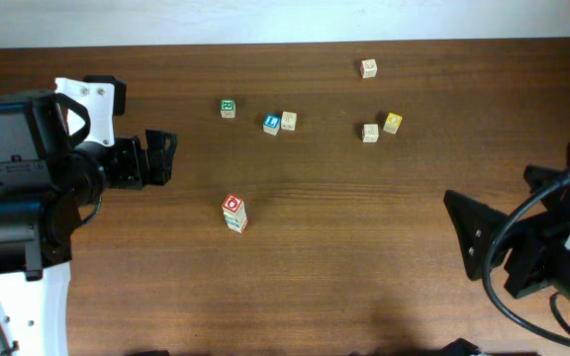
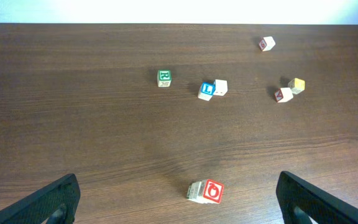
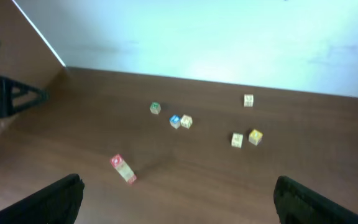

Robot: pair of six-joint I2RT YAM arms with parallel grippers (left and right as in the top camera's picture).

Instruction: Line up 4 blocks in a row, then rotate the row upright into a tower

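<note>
**Both pincers released above a scatter of small wooden cubes**

The table is dark brown wood with a fine lengthwise grain, its far edge running straight against a pale surface. The left arm, black with a white casing, reaches in from the left side. The right arm, black and trailing cables, sits at the right edge.

The left gripper stands spread wide with nothing between its fingers, and so does the right gripper. Both are well apart from every cube, with bare wood in between.

The blocks are square-cornered pale-wood cubes with printed faces:

- The red O cube sits on top of a stack near the table's middle, touching the teal-marked cube. There is open room all round the stack.
- The green R cube sits alone farther back.
- To its right, the plain cube touches the blue-faced cube.
- Farther right, a pale red-marked cube sits just beside the yellow-faced cube.
- Another red-marked cube lies near the far edge.
</note>
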